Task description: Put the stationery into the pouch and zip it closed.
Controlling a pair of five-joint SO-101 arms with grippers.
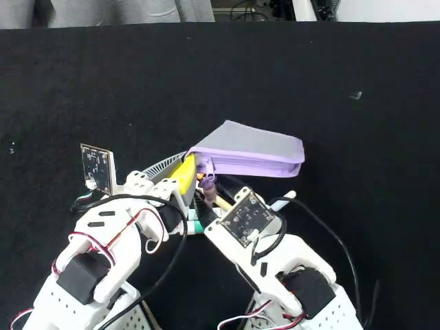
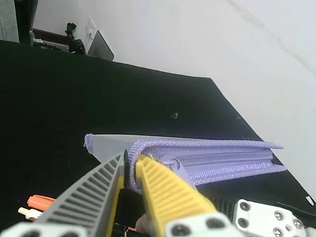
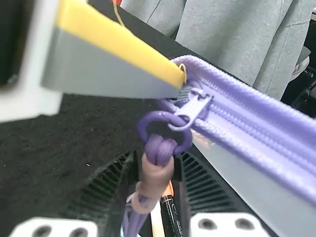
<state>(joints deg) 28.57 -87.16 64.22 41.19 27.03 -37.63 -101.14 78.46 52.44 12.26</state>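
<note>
Tugging the cord (image 3: 158,148) risks it slipping from my right gripper (image 3: 157,170), still part open around it, or the pouch (image 1: 251,151) corner tearing free of my left gripper (image 2: 131,162), clamped there. Pens (image 2: 38,202) lie on the counter (image 1: 206,82) beneath, outside the pouch; the arms hide how many, and what's inside.
</note>
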